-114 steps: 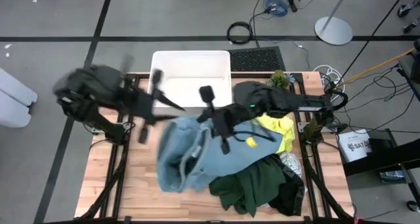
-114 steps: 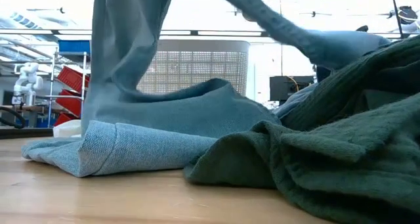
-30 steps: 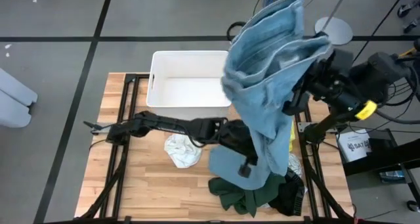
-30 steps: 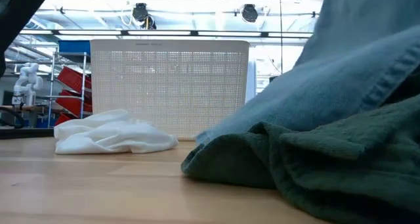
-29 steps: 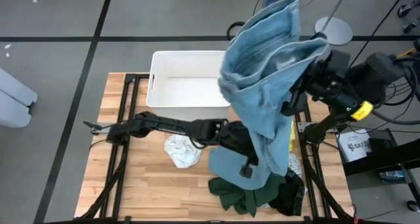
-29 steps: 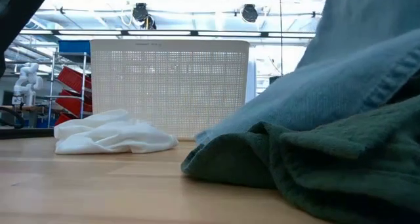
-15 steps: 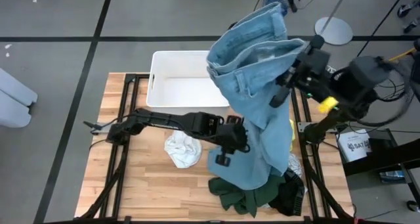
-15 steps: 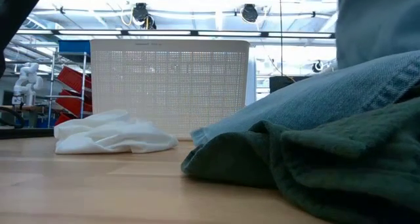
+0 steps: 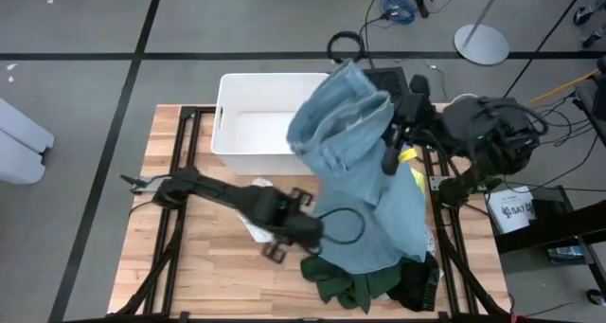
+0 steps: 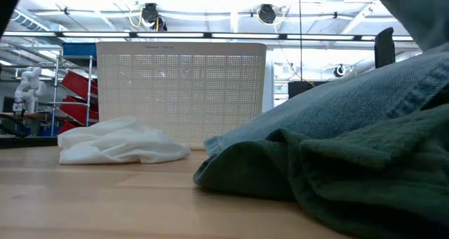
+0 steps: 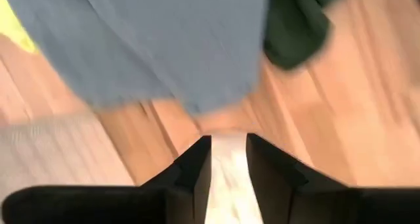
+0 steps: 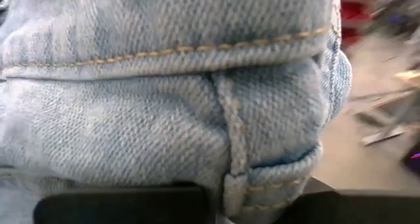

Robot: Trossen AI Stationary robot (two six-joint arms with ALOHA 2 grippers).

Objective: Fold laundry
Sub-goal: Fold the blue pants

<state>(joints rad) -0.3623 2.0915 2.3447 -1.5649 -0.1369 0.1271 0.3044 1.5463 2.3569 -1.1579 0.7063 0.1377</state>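
Right gripper point(image 9: 390, 157) clenched on light blue denim garment point(image 9: 365, 186); left gripper point(image 9: 273, 250) released, empty beside it—grab hanging hem, spread flat.

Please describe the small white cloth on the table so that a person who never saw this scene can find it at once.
Start from the white plastic tub at the table's far edge. Just in front of it, on bare wood, lies the small white cloth, crumpled and partly under the left arm. It alone lies apart from the pile of blue and dark green garments.
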